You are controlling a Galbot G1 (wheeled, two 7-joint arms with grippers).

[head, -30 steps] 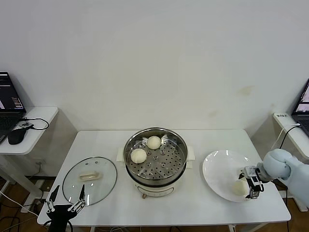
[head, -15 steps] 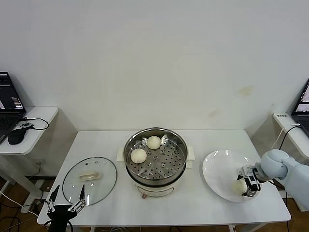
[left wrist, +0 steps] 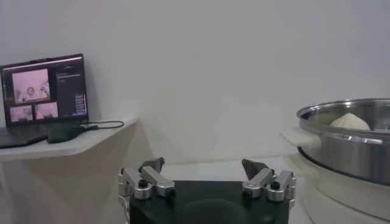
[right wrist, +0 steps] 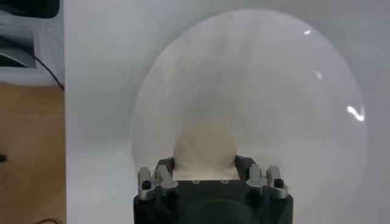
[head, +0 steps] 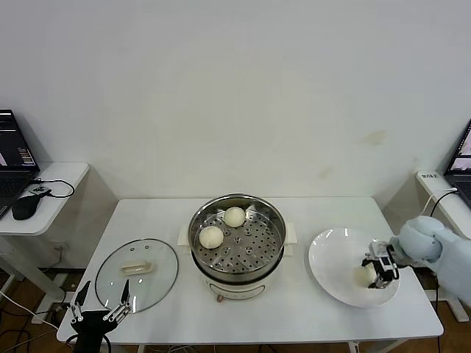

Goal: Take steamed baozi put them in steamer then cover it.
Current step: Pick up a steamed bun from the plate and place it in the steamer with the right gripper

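The white table (head: pixel 294 316) carries three items in a row: the glass cover (head: pixel 137 273) on the left, the steamer (head: pixel 237 246) in the centre, the white plate (head: pixel 335 265) on the right. The steamer's white pot base is mostly hidden beneath the steel basket. Two steamed baozi (head: pixel 212 237) lie in the basket, toward its rear-left. One further bun (right wrist: pixel 206 149) sits on the plate's right portion, partly screened by the right gripper (head: pixel 374 273), whose fingers (right wrist: pixel 159 173) are closed against both its sides; contact with the plate cannot be determined. A fourth bun is not visible. The left gripper (head: pixel 101 312) is parked at the table's front-left edge, fingers spread wide, holding nothing, its arm cut off.
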